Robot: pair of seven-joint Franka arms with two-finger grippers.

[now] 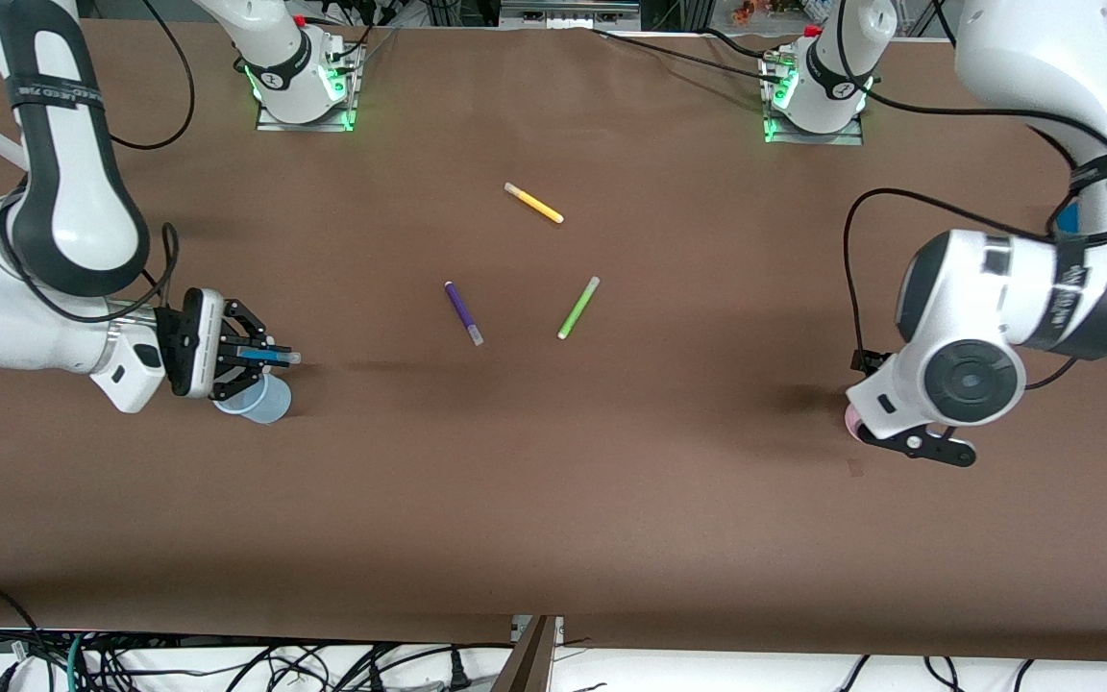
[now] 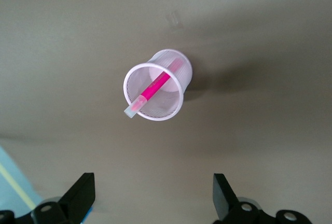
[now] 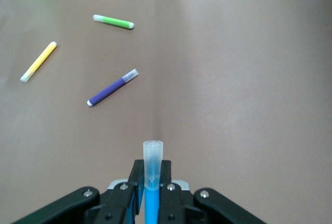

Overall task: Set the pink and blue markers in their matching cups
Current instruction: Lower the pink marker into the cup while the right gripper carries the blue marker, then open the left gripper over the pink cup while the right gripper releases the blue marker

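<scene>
The right gripper is clamping the blue marker level over the pale blue cup. The left gripper is hanging with its fingers wide above the pink mesh cup, where the pink marker is leaning.

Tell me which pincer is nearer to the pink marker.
Left. The left pincer hangs open directly over the pink cup, where the pink marker leans. The right pincer is at the right arm's end, holding the blue marker over the blue cup.
</scene>
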